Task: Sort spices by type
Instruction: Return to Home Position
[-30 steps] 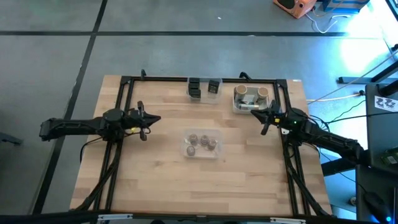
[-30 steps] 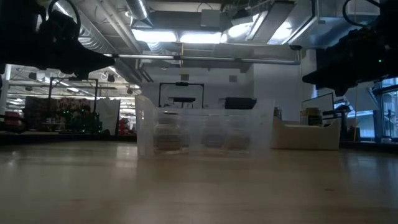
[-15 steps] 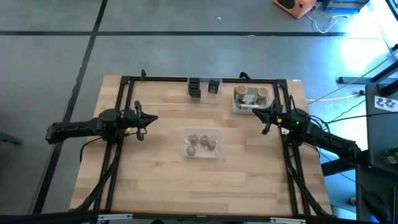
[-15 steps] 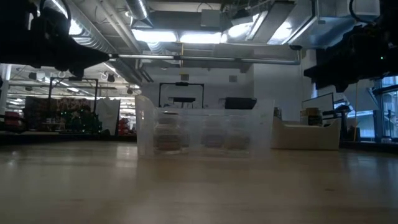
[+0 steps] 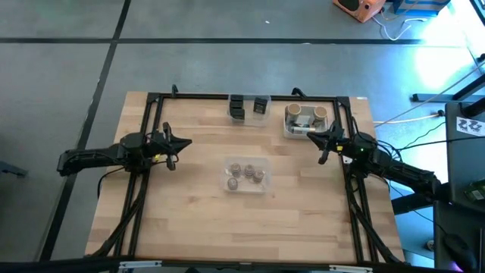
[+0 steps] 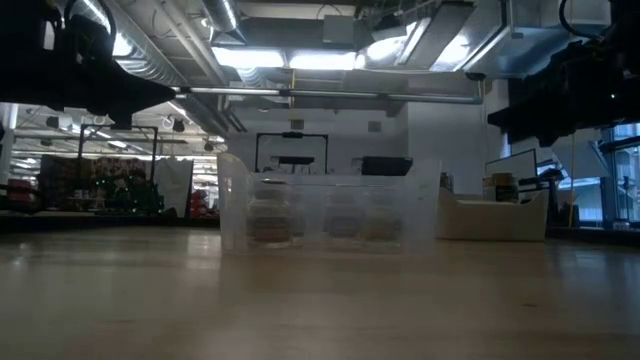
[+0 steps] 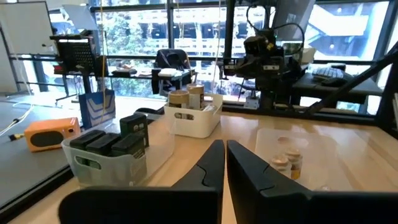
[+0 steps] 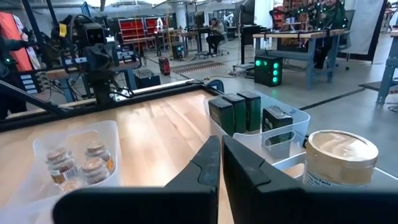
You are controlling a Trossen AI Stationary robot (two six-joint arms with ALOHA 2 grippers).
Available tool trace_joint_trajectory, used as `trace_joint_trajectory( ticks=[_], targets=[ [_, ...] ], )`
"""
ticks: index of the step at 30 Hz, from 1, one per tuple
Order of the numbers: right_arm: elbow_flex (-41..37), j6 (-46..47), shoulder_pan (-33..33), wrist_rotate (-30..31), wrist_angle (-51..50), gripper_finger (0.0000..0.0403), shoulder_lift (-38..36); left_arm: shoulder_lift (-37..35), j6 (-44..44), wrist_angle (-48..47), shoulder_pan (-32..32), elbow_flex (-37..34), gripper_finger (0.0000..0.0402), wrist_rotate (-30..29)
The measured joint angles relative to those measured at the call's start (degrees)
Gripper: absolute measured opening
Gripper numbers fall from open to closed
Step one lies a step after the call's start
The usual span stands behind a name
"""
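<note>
"Grey-brown jars point(image 5: 244, 173) done?"

"Yes, they sit grouped in the clear bin point(image 5: 261, 188) mid-desk. Beyond, the black boxes point(image 5: 237, 108) fill the far-edge bin point(image 5: 250, 122), and the tan-topped jars point(image 5: 307, 115) stand in the white tray point(image 5: 289, 130) near the far right corner."

"So what's left?"

"Homing, I'd judge. My left gripper point(image 7: 225, 146) hangs over the desk's left side, my right gripper point(image 8: 221, 142) is just beside the tray, and both are pinched closed and empty. Next I'd draw both arms back, minding that tray."

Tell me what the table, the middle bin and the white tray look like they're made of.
Table: light wood with a matte finish, showing plank strips and grain.
Middle bin: clear and thin-walled, likely plastic; the jars show through its sides.
White tray: opaque and smooth with rounded corners, probably plastic, though that's not certain.
</note>
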Motion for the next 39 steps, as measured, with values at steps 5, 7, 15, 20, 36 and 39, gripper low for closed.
trace_joint_trajectory(
  ticks=[5,7,15,20,36,39],
  targets=[
    [-0.06,-0.77,-0.02,0.03,0.0,0.0019,0.0,-0.15,-1.08,-0.03,0.0,0.0,0.0004,-0.03],
    [-0.06,-0.55,-0.03,0.01,0.02,0.0019,-0.02,-0.15,-2.12,-0.04,0.0,0.0,0.0002,-0.04],
    [-0.08,-0.5,-0.04,0.03,0.04,0.0019,-0.02,-0.13,-3.99,-0.09,-0.04,0.0,0.0,0.17],
    [-0.08,-0.44,-0.04,0.03,0.07,0.0019,-0.02,-0.13,-3.05,-0.09,-0.04,0.0,0.0,0.21],
    [-0.1,-0.37,2.03,0.89,0.17,0.0019,-0.02,-0.1,-3.14,-0.11,-0.04,0.0,0.0,0.23],
    [-0.1,-0.37,5.76,0.3,0.6,0.0019,-0.02,-0.1,-3.15,-0.13,-0.04,0.0,0.0,0.25]
  ],
)
